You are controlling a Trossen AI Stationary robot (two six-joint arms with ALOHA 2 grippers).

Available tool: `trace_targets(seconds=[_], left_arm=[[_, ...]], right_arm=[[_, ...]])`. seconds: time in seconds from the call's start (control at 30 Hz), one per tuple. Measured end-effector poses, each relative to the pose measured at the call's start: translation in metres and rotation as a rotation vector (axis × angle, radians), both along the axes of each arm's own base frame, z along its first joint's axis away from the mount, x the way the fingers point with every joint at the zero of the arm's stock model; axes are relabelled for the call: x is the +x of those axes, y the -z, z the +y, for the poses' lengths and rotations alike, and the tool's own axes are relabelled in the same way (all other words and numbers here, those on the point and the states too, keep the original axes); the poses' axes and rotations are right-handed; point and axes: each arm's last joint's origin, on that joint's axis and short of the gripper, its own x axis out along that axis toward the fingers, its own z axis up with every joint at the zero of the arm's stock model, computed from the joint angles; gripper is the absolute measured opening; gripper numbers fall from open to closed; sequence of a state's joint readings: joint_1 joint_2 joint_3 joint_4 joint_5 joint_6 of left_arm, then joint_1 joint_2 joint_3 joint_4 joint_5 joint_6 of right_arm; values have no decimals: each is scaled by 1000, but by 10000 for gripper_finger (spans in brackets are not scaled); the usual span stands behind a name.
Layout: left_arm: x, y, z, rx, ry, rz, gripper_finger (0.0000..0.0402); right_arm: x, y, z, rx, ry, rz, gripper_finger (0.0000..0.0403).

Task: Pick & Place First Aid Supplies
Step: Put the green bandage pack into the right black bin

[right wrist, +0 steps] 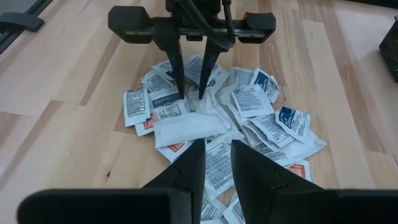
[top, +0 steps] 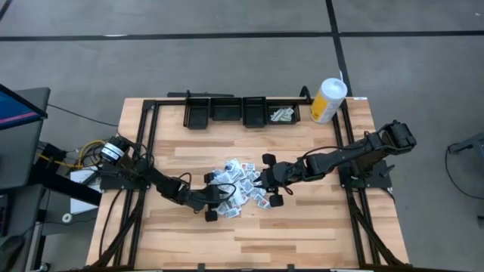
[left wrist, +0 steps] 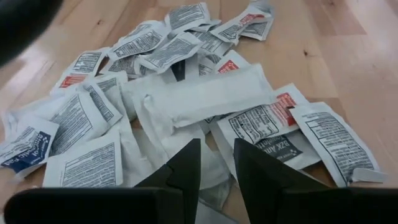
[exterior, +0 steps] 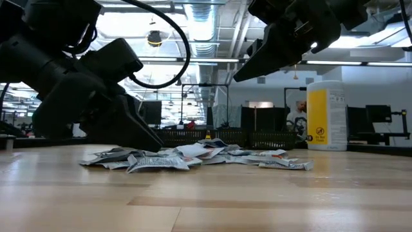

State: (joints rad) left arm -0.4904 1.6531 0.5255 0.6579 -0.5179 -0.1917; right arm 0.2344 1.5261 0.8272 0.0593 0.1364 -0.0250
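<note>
The pale wooden slatted counter (top: 302, 211) carries the heap of small flat white printed first aid packets (top: 240, 185) at its middle. My left end effector (top: 215, 200) and my right end effector (top: 272, 181) flank the heap from opposite sides, both fingers slightly parted, gripping nothing. An oblong plain white pouch (right wrist: 189, 129) lies crosswise between them, nearer my left in my judgement.
</note>
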Motion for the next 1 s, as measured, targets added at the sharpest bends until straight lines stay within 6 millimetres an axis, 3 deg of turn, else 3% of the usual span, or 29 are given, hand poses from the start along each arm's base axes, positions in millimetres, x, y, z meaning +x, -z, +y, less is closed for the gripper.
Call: trace_targets(seconds=[0.77,1.0], left_arm=[[2,4,9,17,-26,50,97],[2,4,9,16,-26,48,46]], right_arm=[[0,0,0,0,0,0,71],[0,0,0,0,0,0,71]])
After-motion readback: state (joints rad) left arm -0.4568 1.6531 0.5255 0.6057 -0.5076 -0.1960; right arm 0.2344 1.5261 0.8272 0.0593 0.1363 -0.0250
